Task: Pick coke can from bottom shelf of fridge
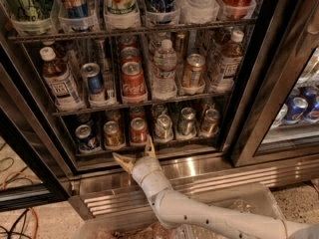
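The coke can (138, 130) is a small red can, third from the left on the bottom shelf (164, 146) of the fridge (249, 103), whose door is open. My gripper (132, 149) is open just below the front edge of that shelf, in front of the shiny steel base (199, 169). One fingertip points up at the coke can, the other points left under the gold-brown can (112, 133). The gripper holds nothing and does not touch the can.
A blue can (85, 137) and several silver-green cans (163, 127) share the bottom shelf. The rack above holds bottles, a larger red can (132, 81) and other cans. A second cooler (299, 108) stands at right. A clear plastic bin (234, 203) lies under my arm.
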Motion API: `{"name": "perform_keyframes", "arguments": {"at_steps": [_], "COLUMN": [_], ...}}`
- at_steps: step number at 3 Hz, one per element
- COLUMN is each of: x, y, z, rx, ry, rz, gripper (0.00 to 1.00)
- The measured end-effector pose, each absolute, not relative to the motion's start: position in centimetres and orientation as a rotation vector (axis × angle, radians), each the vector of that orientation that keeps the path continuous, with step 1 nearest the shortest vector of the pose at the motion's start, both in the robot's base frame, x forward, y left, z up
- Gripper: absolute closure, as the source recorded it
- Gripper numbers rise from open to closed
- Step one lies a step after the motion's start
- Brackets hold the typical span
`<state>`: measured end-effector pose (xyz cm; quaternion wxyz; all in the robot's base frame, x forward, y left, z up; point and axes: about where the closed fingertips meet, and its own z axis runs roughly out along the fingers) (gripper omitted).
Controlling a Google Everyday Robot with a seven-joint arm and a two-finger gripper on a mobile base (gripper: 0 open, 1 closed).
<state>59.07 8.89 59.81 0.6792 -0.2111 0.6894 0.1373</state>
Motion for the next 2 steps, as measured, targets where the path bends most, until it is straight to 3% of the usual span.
{"name": "perform_keyframes", "arguments": {"at_steps": [2], "x": [59.6], "y": [6.1], "z": [60.1], "rx": [-0.431], "ry": [1.547], "rz": [0.245], "gripper": [0.18]}}
